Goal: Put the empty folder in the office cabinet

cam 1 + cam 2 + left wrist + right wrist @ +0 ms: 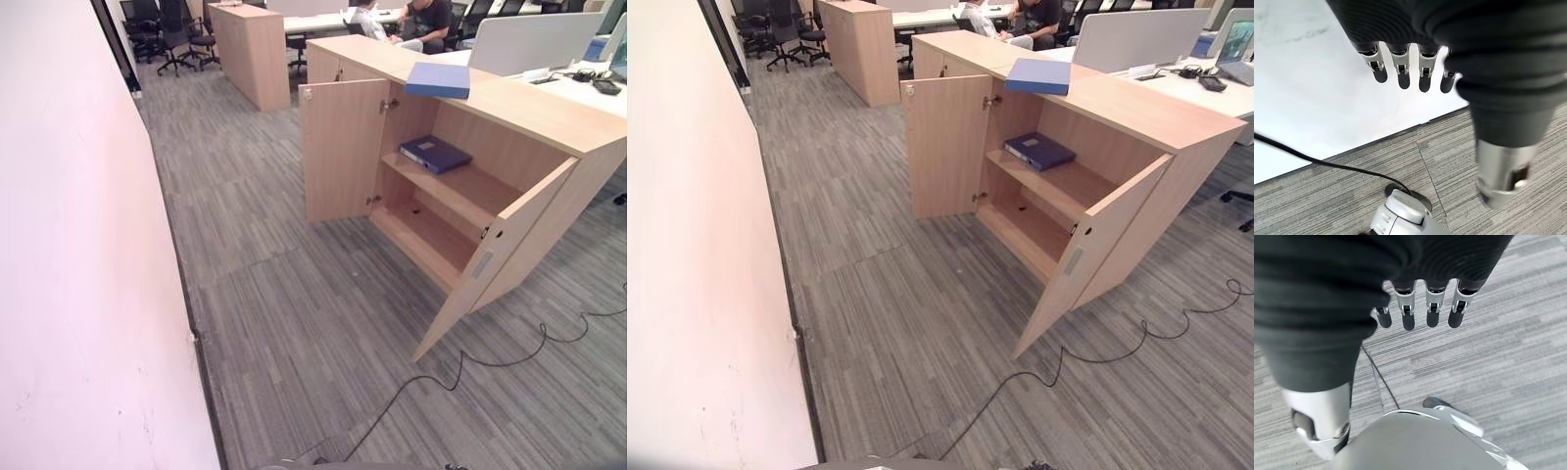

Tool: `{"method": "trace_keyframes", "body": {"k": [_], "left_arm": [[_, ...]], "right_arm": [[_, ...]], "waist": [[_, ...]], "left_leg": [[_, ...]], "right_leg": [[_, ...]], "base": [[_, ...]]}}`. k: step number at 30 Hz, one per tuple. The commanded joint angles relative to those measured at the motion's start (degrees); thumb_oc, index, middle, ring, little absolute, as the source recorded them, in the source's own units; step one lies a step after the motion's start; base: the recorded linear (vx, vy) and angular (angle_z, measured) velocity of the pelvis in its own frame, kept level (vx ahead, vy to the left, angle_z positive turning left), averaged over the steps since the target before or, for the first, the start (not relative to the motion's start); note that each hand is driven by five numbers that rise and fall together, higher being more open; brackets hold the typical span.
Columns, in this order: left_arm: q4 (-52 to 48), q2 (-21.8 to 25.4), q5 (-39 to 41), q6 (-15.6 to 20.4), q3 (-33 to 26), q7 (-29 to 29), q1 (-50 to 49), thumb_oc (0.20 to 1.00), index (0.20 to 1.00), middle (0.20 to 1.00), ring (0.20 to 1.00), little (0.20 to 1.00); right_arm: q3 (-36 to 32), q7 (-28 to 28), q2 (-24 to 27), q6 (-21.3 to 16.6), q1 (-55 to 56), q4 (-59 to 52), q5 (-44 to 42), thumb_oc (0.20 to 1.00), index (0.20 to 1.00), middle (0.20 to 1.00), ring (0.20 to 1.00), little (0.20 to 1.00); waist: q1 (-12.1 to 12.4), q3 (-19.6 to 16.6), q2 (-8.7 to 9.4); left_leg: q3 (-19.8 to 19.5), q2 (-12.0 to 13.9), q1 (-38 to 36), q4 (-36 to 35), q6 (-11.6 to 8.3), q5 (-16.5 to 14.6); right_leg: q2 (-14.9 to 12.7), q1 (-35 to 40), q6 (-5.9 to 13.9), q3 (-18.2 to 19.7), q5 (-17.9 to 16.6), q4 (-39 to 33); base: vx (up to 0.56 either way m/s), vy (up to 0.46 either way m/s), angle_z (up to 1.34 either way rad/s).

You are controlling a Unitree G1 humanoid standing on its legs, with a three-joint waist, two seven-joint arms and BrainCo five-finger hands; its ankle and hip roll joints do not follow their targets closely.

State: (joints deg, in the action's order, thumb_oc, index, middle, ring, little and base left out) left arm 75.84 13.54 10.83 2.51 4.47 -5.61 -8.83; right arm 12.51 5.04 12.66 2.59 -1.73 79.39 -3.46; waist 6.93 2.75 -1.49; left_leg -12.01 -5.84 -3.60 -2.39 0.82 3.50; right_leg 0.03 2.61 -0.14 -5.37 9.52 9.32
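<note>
While both of our arms hang down by our sides, our left hand [1415,73] shows its fingers straight and relaxed over the grey carpet [1449,161], next to the foot of a white wall [1312,88], and it holds nothing. Our right hand [1420,308] hangs the same way over the carpet, fingers straight and loose, thumb apart from them, also holding nothing.

Ahead of us and to the right stands a low wooden cabinet [549,117] with both doors swung open: the left door [343,152] stands square to the front, and the right door [495,259] angles out toward us. Inside we see a shelf [460,191] across the middle and a bottom board below it. A dark blue folder [434,153] lies flat on the shelf, toward its left end. A lighter blue folder [438,80] lies flat on the cabinet top, just above the open compartment and near the front edge. We cannot tell from here which of the two is empty.

Beyond the cabinet, a second wooden cabinet [250,49] stands further back, with black office chairs [171,34] behind it. Two people [407,20] sit at a white desk [323,20] at the far end. To the right a pale desk screen [539,39] rises behind the cabinet top.
</note>
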Motion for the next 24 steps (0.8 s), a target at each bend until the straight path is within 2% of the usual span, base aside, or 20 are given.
{"method": "trace_keyframes", "body": {"k": [1,9,18,22,24], "left_arm": [[1.67,-1.79,1.26,0.91,-1.65,-0.13,3.67,1.000,1.000,1.000,1.000,1.000],[0.69,-1.69,-0.02,1.68,-1.02,-2.75,3.57,1.000,1.000,1.000,1.000,1.000],[1.20,-2.22,0.60,1.04,-0.49,-1.26,3.94,1.000,1.000,1.000,1.000,1.000],[1.25,-2.39,0.75,0.92,-0.26,-0.97,4.32,1.000,1.000,1.000,1.000,1.000],[1.06,-2.43,1.22,0.87,0.05,-0.83,4.96,1.000,1.000,1.000,1.000,1.000]], "right_arm": [[1.28,0.78,0.93,-0.28,-1.33,3.20,-1.67,1.000,1.000,1.000,1.000,1.000],[-0.09,2.52,1.44,-0.08,-1.56,4.54,-1.63,1.000,1.000,1.000,1.000,1.000],[0.00,1.99,1.31,0.13,-1.05,4.69,-1.65,1.000,1.000,1.000,1.000,1.000],[0.08,1.84,1.33,0.22,-1.08,4.62,-1.78,1.000,1.000,1.000,1.000,1.000],[0.40,1.94,1.57,0.20,-1.63,4.55,-1.68,1.000,1.000,1.000,1.000,1.000]], "waist": [[0.36,1.15,1.12],[0.40,0.95,1.14],[-0.05,1.35,1.12],[0.02,1.74,1.28],[0.34,2.61,1.55]], "left_leg": [[-6.45,-3.49,-3.40,-2.42,2.96,-3.53],[-6.98,-3.30,-3.96,-2.59,2.81,-3.74],[-7.50,-3.16,-4.12,-2.12,2.76,-4.26],[-7.92,-3.41,-3.60,-0.85,2.73,-4.87],[-8.13,-3.90,-1.68,2.53,2.66,-6.33]], "right_leg": [[0.79,5.63,2.75,-0.35,-8.20,-14.32],[0.78,5.95,2.75,-0.94,-7.76,-14.32],[1.13,6.19,2.38,-1.24,-7.21,-14.32],[1.16,6.15,2.25,-1.39,-7.12,-14.32],[1.02,5.88,2.08,-1.70,-7.16,-14.32]], "base": [[0.00,0.000,0.00],[0.02,0.002,0.03],[0.01,-0.010,0.02],[0.03,-0.031,0.07],[0.02,-0.072,0.11]]}}
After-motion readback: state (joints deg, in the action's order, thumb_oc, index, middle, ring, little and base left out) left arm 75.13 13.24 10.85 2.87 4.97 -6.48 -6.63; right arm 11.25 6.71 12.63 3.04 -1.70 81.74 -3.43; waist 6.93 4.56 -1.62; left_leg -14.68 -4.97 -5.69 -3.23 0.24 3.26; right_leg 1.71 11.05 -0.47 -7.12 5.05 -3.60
